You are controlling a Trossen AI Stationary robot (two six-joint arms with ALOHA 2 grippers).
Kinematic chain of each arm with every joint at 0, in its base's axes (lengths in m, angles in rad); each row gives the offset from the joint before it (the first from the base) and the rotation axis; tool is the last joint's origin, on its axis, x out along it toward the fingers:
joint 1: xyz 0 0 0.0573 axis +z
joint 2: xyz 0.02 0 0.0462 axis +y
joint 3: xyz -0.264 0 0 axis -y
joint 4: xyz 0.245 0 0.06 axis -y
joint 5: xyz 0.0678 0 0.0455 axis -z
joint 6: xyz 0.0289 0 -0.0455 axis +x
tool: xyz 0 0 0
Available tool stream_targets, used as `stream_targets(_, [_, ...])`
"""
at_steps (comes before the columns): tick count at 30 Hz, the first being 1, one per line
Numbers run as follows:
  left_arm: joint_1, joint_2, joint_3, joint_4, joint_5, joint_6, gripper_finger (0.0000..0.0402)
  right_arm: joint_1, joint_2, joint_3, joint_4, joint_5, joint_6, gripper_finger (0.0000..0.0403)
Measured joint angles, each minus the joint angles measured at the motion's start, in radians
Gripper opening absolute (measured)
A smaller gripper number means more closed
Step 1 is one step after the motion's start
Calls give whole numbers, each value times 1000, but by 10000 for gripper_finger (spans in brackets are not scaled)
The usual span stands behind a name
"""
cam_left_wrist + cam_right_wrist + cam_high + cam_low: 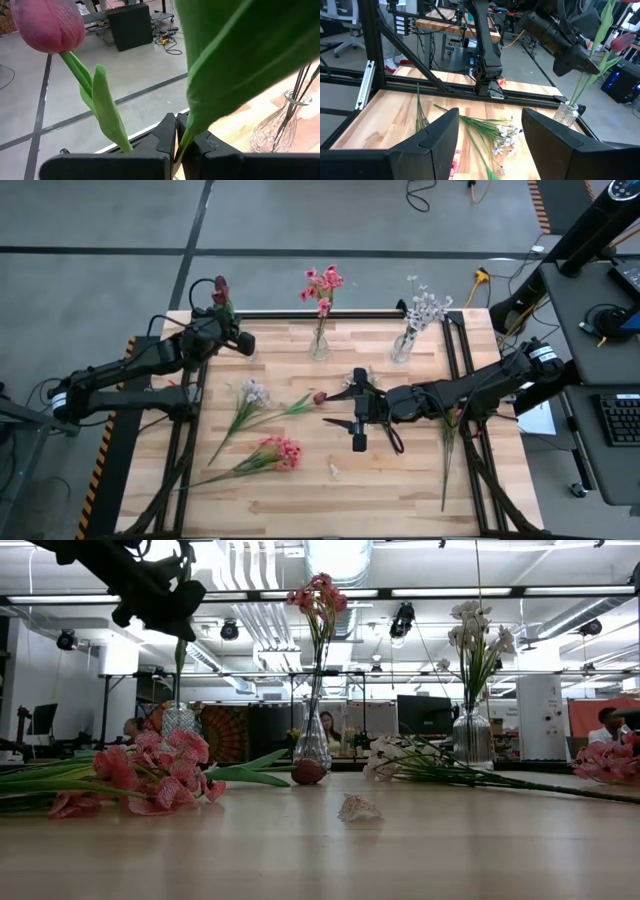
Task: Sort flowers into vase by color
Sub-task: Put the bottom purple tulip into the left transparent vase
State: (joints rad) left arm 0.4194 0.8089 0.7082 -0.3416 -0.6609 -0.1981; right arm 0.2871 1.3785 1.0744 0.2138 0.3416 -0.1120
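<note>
My left gripper is shut on dark red tulips above the far-left glass vase. Their stems reach down into the vase. My right gripper hovers open over the table's middle, touching nothing, just right of a red tulip lying flat. A white-lavender spray and a pink bunch also lie on the table. Pink blooms stand in the middle vase, and white sprays in the right vase. My left gripper pinches the tulips' green stem at the base of a broad leaf, between its two shut fingers. A second stem with a leaf and a bud rises beside the fingers. The stems hang tilted below the gripper into the vase.
Another long green stem lies near the table's right edge, its pink head partly under my right arm. A small pale fallen petal lies near the front. Black frame rails border the table. People sit in the room beyond.
</note>
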Motion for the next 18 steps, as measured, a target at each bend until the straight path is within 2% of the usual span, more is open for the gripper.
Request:
stream_targets(11, [0,-5,0,-16,-1,-35,4,0,0,0,0,0,0,210])
stream_targets(18, [0,-5,0,-35,-2,-56,45,0,0,0,0,0,0,210])
